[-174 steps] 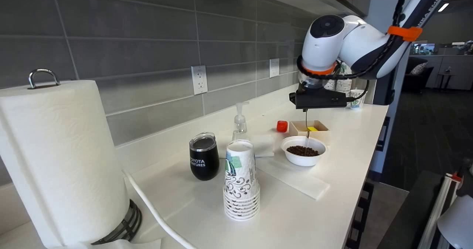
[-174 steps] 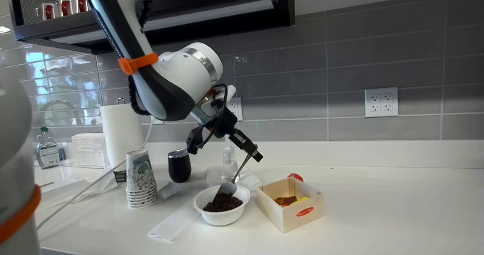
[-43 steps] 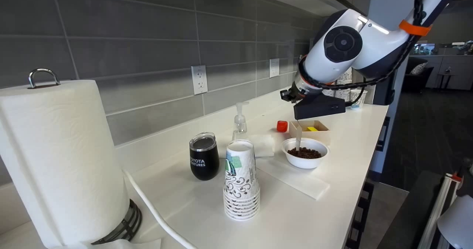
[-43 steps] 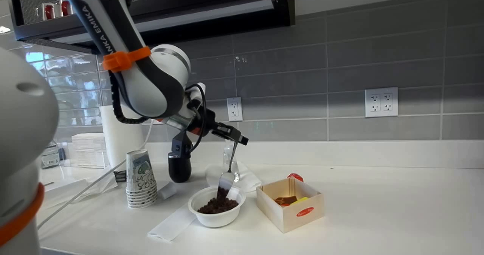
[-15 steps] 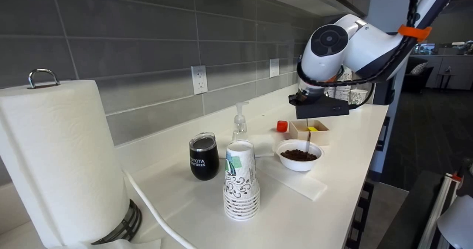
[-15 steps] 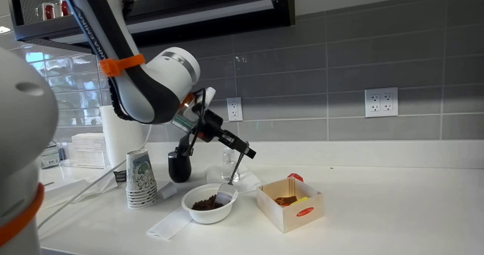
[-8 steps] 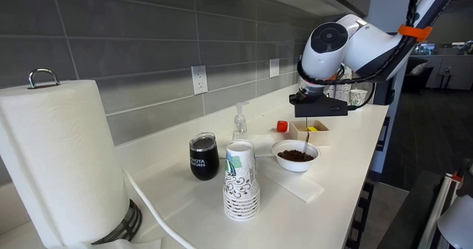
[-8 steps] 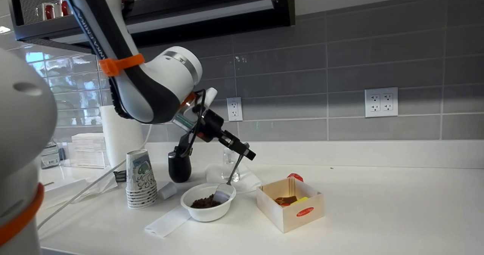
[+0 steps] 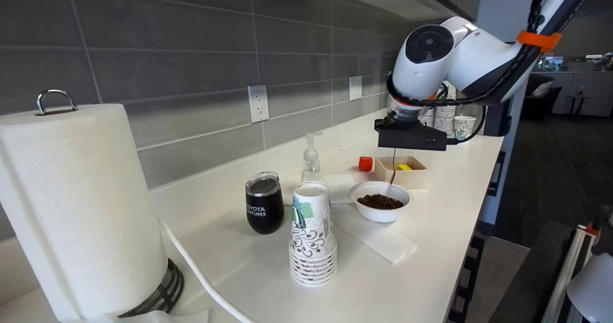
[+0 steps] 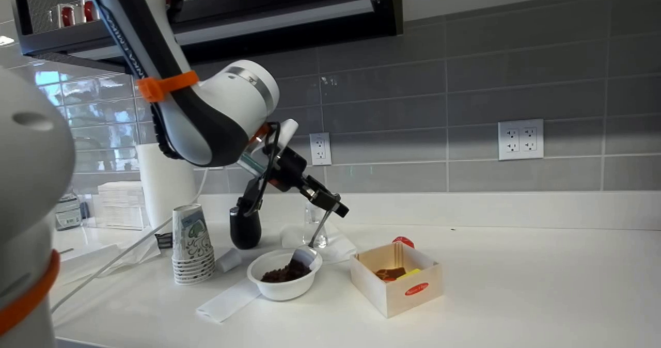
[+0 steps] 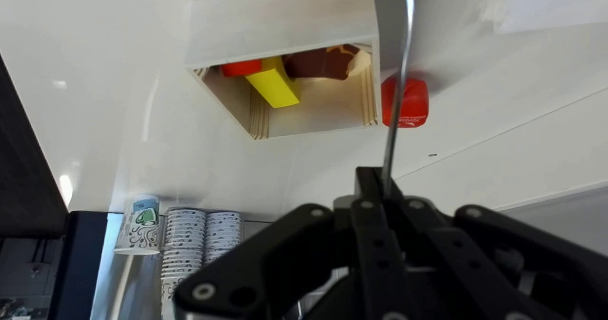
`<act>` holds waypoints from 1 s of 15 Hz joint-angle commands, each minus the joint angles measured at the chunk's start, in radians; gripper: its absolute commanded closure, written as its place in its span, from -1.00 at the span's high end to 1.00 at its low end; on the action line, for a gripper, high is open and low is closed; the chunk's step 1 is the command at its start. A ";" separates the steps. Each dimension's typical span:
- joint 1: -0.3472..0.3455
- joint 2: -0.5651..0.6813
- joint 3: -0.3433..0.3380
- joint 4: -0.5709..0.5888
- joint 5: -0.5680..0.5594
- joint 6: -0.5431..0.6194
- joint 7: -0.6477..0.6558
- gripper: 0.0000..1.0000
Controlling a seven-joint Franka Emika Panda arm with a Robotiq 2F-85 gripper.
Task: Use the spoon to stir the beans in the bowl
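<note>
Slanting down from the gripper (image 10: 338, 205), the metal spoon (image 10: 318, 229) reaches into the white bowl (image 10: 281, 290), its broad head at the edge of the dark brown beans (image 10: 284, 274). In the wrist view the fingertips (image 11: 367, 184) pinch the handle (image 11: 400, 82) with only its thickness between them. A strip of white paper (image 9: 379, 239) runs up to the bowl. Near the bowl stands a wooden box (image 10: 372, 287) holding a yellow block (image 11: 274, 86); farther off, a black tumbler (image 9: 265, 208) stands near a stack of patterned paper cups (image 9: 313, 239).
</note>
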 commanded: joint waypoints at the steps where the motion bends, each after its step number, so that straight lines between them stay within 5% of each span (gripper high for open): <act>1: 0.001 -0.020 0.006 -0.009 -0.005 0.021 0.049 -0.99; 7: 0.002 0.000 0.021 0.008 -0.056 -0.001 0.152 -0.99; 15: -0.034 0.001 -0.035 0.005 0.167 0.030 -0.029 -0.99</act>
